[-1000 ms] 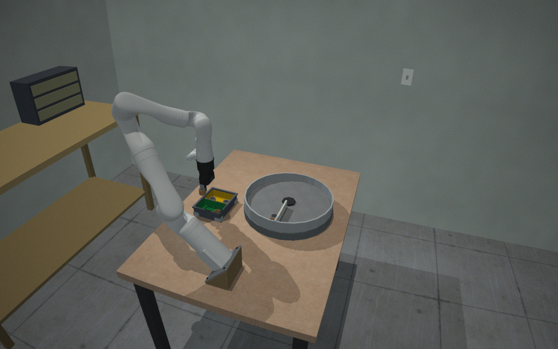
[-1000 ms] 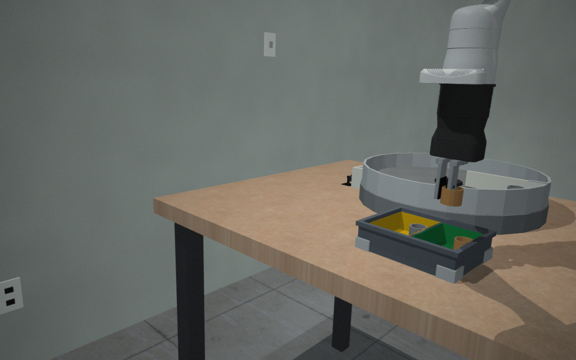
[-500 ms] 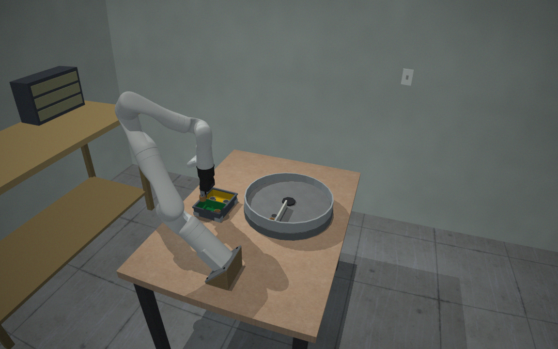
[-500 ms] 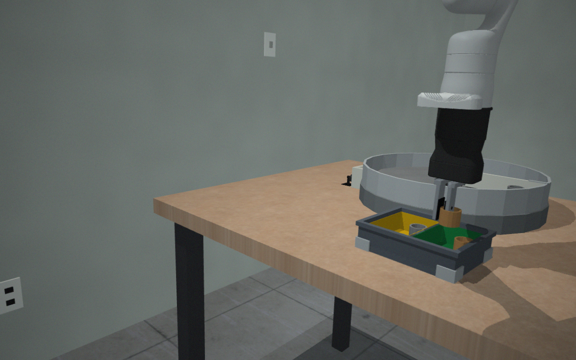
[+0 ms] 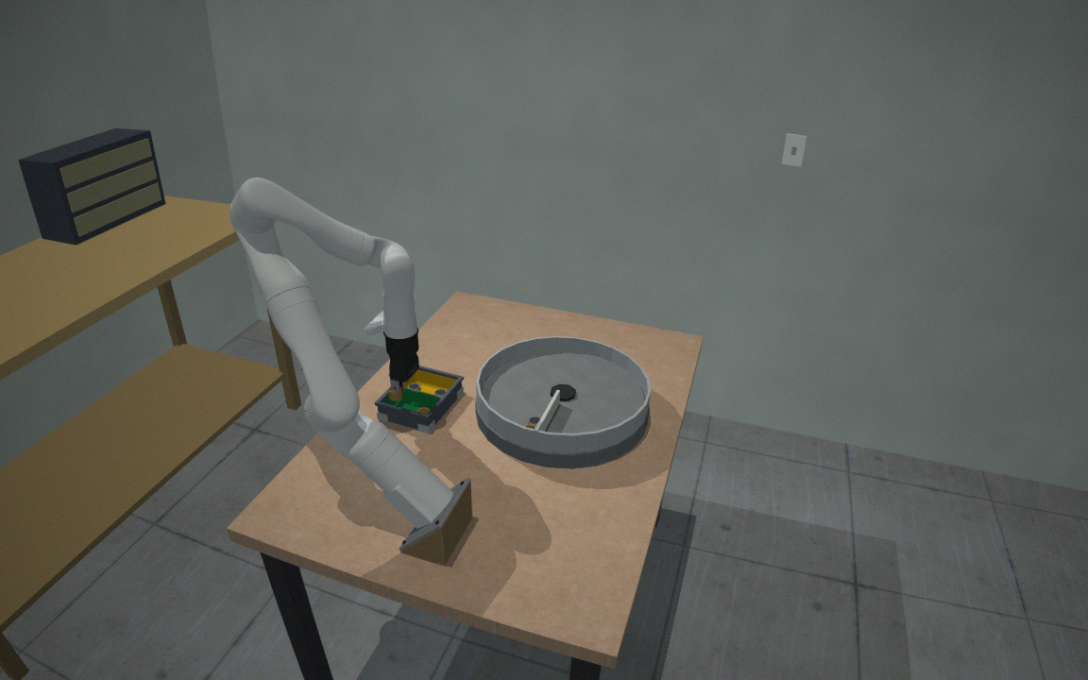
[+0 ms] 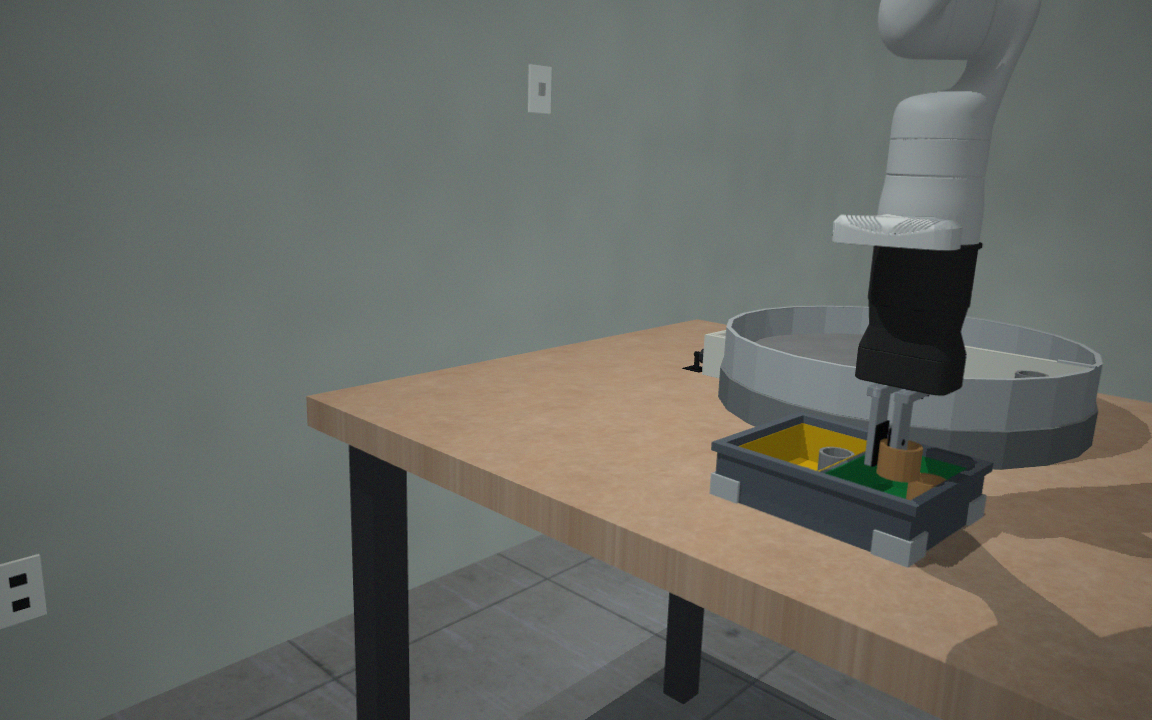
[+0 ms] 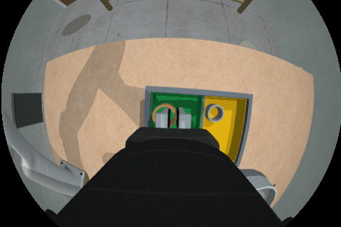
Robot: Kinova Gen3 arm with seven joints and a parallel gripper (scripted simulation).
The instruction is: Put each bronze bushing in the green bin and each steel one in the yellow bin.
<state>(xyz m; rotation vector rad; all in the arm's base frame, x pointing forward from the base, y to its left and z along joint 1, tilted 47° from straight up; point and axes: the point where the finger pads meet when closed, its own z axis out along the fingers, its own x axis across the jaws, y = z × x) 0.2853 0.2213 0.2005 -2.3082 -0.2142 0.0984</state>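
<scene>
My gripper [image 5: 397, 385] [image 6: 886, 446] [image 7: 173, 114] is shut on the wall of a bronze bushing [image 5: 395, 395] [image 6: 900, 462] [image 7: 164, 104], one finger inside it. It holds the bushing low over the green bin [image 5: 417, 398] [image 6: 940, 469] [image 7: 177, 98]. Another bronze bushing [image 5: 423, 411] [image 6: 925, 483] lies in that bin, hidden in the wrist view. Two steel bushings [image 5: 415, 387] [image 5: 439, 392] are in the yellow bin [image 5: 444, 380] [image 6: 772, 442] [image 7: 227, 124]. On the turntable [image 5: 607, 380] [image 6: 795, 385], a steel bushing [image 5: 534, 419] and a bronze one [image 5: 530, 426] sit beside the bar.
The turntable has a high grey wall [image 5: 563, 442] [image 6: 992, 401]. A pale bar [image 5: 548, 411] crosses part of its disc from the dark hub [image 5: 563, 392]. The dark tray rim [image 6: 813, 505] [image 7: 146, 106] surrounds both bins, with a divider [image 7: 202, 110] between them.
</scene>
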